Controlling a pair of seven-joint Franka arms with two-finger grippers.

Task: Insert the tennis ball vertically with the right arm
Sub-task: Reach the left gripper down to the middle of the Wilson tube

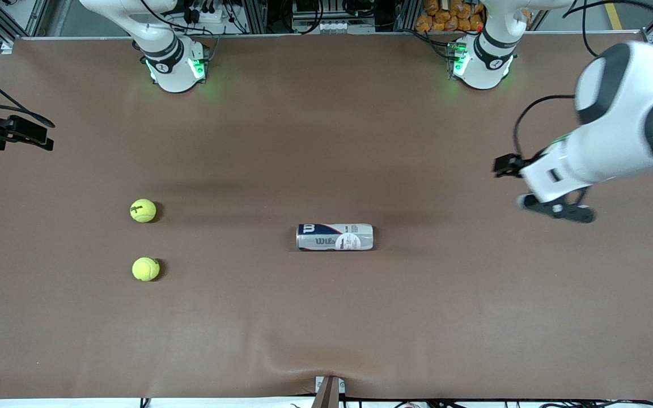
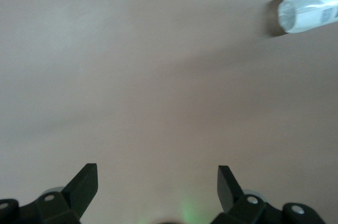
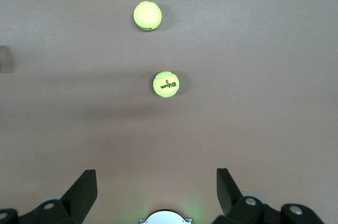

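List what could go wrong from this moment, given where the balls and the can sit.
1. The can lies on its side at mid-table, so a vertical insertion may fail unless it is stood upright first.
2. The two tennis balls sit loose and could roll away from a nudging finger.
3. The right gripper and the left gripper are both open and holding nothing; the balls lie close together, so a descent could bump the wrong one.

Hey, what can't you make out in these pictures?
- Can: lies on its side; the front view doesn't show whether it's open, and the left wrist view cuts it off at the edge.
- Right gripper: at the front view's edge, mostly cut off.
- Nearer ball: no print visible in the front view.
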